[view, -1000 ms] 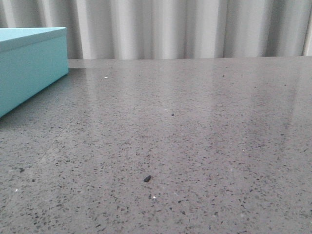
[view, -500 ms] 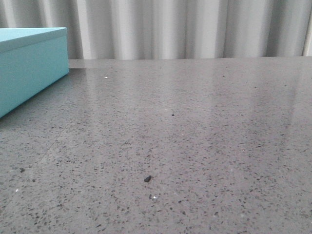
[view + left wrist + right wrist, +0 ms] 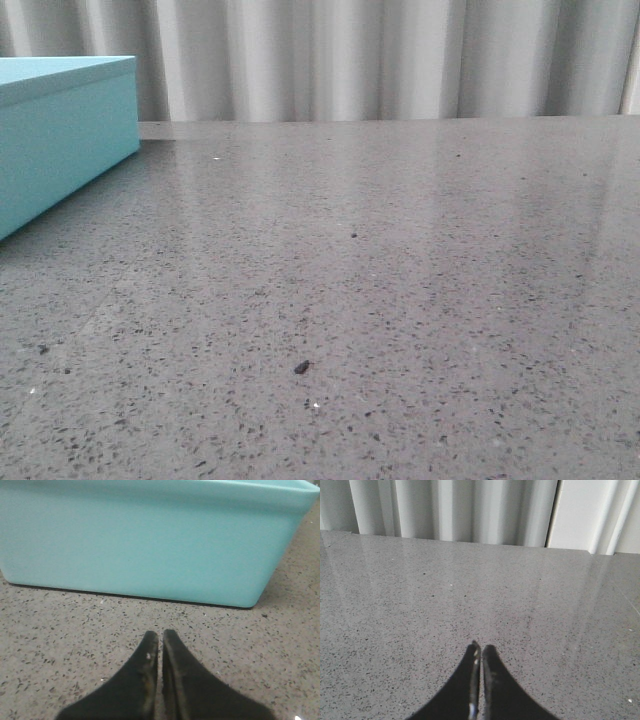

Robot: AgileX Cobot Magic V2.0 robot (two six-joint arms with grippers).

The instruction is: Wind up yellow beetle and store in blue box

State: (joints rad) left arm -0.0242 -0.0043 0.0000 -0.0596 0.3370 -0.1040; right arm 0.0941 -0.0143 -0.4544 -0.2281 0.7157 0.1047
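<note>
Yellow beetle is nowhere in any of the three views you have, so you cannot place the car from these pictures. What you do see of the task is the blue box [image 3: 62,135]: in the front view it sits at the far left of the grey speckled table [image 3: 400,280], cut off by the edge of the picture, its pale top rim catching light and one plain turquoise side facing the middle of the table. In your left wrist view the same box fills the upper part of the picture, its matte wall resting flat on the stone with a thin dark shadow line under it. Your left gripper [image 3: 160,636] sits near that wall but apart from it, the two black fingers pressed together with only a hairline slit between the tips and nothing caught in them. Your right gripper [image 3: 480,649] is likewise clenched on nothing, over bare speckled stone, facing a pleated white curtain [image 3: 470,510] at the table's far edge. A small dark crumb [image 3: 301,367] lies on the table near the front, well apart from the box.
</note>
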